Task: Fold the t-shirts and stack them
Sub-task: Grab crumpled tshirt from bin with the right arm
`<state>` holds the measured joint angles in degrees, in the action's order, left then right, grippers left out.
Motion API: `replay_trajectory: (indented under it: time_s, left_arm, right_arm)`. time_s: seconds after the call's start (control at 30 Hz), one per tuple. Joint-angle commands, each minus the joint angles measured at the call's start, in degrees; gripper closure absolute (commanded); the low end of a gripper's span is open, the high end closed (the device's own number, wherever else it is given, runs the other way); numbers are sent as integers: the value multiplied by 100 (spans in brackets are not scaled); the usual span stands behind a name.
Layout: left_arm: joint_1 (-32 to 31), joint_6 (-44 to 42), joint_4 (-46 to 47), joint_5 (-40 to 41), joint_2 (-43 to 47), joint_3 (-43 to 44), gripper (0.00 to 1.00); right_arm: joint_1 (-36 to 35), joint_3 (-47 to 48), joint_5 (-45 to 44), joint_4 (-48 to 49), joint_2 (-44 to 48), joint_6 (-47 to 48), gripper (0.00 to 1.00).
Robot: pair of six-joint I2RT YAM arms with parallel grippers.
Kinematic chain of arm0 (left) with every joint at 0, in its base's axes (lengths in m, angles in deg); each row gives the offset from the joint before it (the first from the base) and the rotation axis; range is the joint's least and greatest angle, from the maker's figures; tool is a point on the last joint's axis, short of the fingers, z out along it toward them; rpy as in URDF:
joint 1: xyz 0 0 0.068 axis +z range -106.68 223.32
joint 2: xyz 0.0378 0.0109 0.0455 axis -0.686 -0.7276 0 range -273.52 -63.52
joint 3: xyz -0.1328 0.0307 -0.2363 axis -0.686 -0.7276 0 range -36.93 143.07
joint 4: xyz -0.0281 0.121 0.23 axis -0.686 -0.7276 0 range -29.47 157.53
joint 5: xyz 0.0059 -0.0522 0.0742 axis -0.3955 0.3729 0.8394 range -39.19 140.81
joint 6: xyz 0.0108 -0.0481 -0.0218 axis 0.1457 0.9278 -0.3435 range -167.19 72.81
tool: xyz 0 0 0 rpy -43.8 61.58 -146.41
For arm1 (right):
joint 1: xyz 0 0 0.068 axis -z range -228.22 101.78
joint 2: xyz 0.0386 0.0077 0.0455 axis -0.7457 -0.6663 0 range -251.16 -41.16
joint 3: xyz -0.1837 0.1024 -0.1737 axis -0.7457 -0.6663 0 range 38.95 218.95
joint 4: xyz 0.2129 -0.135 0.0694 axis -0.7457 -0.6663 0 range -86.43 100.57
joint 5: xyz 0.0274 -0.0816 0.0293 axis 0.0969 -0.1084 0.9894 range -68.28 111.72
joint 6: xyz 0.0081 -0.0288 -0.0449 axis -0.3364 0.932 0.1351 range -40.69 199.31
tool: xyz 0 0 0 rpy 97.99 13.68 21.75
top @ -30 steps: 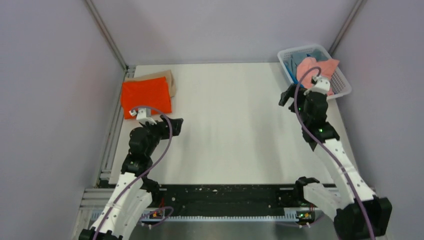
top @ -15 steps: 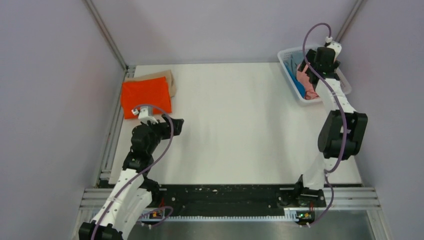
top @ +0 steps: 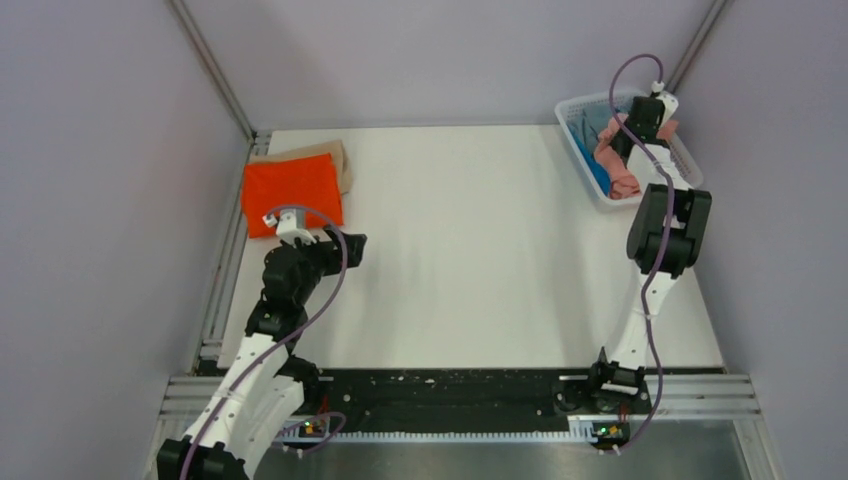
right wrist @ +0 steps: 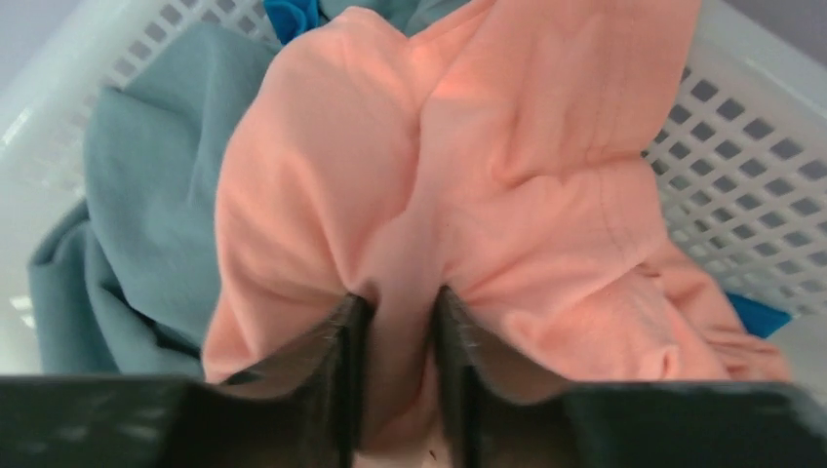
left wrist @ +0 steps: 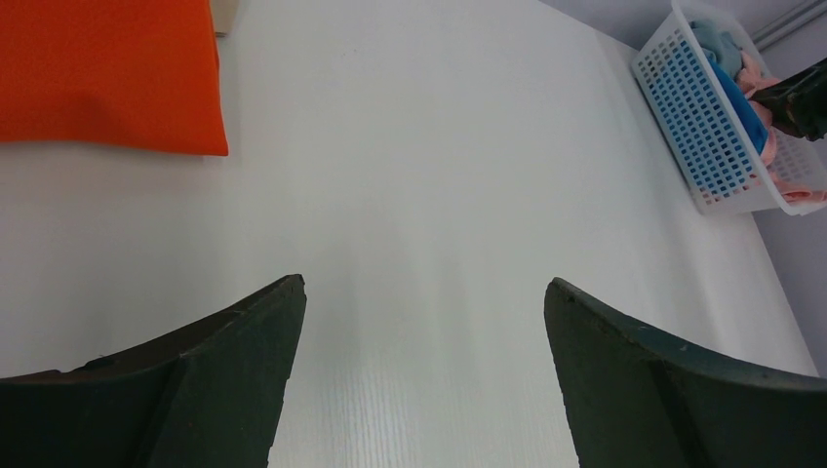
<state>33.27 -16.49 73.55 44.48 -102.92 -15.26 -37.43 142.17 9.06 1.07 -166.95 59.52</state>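
The white table (top: pixel 470 250) fills the middle of the top view. The mesh basket (top: pixel 577 140) sits at upper right. At upper left, the folded orange t-shirt (top: pixel 292 192) lies on the tan t-shirt (top: pixel 338 156). Inside the basket, the right gripper (right wrist: pixel 400 297) pinches a fold of the salmon pink t-shirt (right wrist: pixel 507 175), which lies over the grey t-shirt (right wrist: pixel 137 214) and the blue t-shirt (right wrist: pixel 291 15). The left gripper (left wrist: pixel 424 284) is spread wide and holds nothing.

The left gripper (left wrist: pixel 426 285) holds its 2 dark fingers (left wrist: pixel 234 370) wide apart above the white table (left wrist: pixel 419 146), folded bright orange cloth t-shirt (left wrist: pixel 107 68) far left, white plastic mesh basket (left wrist: pixel 697 127) far right holding a bunched blue cloth t-shirt (left wrist: pixel 746 115) and a salmon pink cloth t-shirt (left wrist: pixel 753 76).
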Motion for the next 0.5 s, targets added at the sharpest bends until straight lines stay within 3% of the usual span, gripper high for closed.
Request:
replay_trajectory:
  time_s: [0.0,0.07,0.33,0.47]
  left_arm:
    - [-24,-103,229,108,-6,266,4]
    - [-24,-108,202,88,-16,283,4]
    - [-24,-13,-50,77,150,292,4]
    - [-24,23,-77,-197,237,305,2]
  right_arm:
    - [5,154,29,309,132,-70,85]
    - [10,163,143,348,305,4,100]
    - [3,-177,367,283,2332,164,100]
    - [-109,-370,889,221,3490,160,100]
